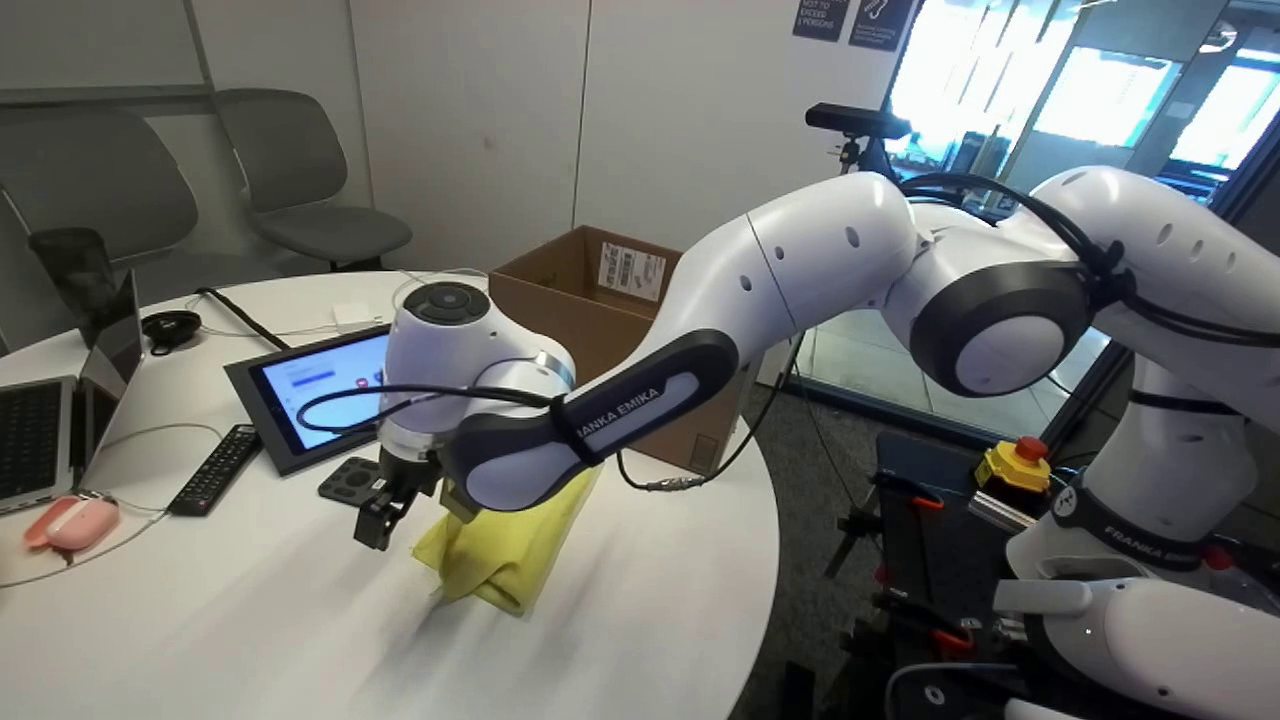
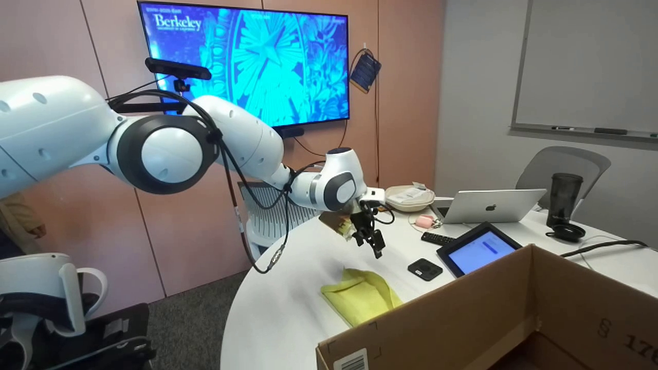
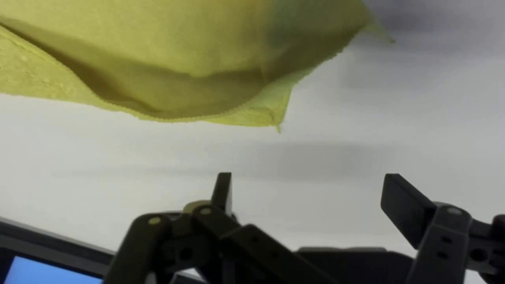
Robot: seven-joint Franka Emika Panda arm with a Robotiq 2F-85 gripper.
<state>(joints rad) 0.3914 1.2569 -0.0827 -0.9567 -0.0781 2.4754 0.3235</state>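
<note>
My gripper (image 3: 308,175) stands open in the wrist view, its two dark fingers wide apart with only white tabletop seen between them. Ahead of the fingertips lies a yellow cloth (image 3: 177,59), folded over, with a loose edge and a corner pointing toward the gap; it is not touched there. In an exterior view the gripper (image 2: 369,241) hangs over the table beyond the cloth (image 2: 362,298). The arm's wrist covers part of the cloth (image 1: 515,550) in an exterior view. A flat black device (image 2: 424,269) lies close by.
A tablet (image 2: 483,252) in a dark frame lies beside the black device, near a remote (image 1: 215,470). An open cardboard box (image 2: 437,329) stands at the table's side. Also there are a laptop (image 2: 496,205), pink case (image 1: 80,525), tumbler (image 2: 563,198), bowl (image 2: 409,200) and loose cables.
</note>
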